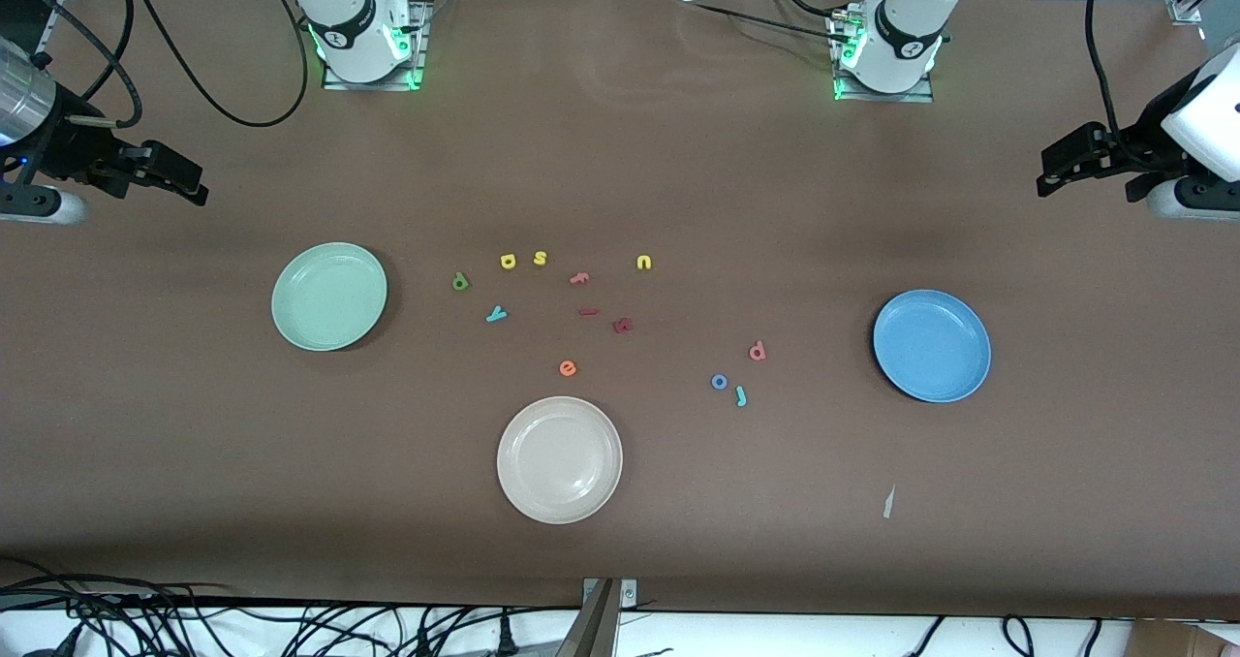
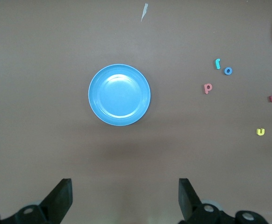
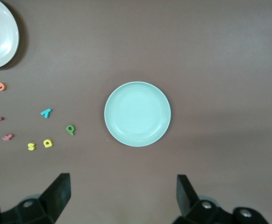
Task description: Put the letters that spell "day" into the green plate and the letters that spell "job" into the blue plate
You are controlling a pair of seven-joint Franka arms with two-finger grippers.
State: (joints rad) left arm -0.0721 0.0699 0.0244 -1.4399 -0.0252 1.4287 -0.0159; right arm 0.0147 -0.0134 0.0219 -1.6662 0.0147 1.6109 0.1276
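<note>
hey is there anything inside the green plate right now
Nothing: the green plate is bare, its whole inside showing from above in the right wrist view too. The pink d, yellow a and teal y lie on the table.

Cream-white plate [image 1: 559, 459] nearest the front camera, orange "e" [image 1: 568, 368] just above it on the brown surface [image 1: 678, 182]. Yellow "s" [image 1: 540, 259] and "u" [image 1: 644, 263], pink "f" [image 1: 579, 277], two dark red letters [image 1: 622, 326] mid-surface. Small white scrap [image 1: 888, 502] lying toward the left arm's end.

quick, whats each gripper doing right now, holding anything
Left gripper: open, holding nothing, up over the table by the blue plate.
Right gripper: open, holding nothing, up over the table by the green plate.
</note>
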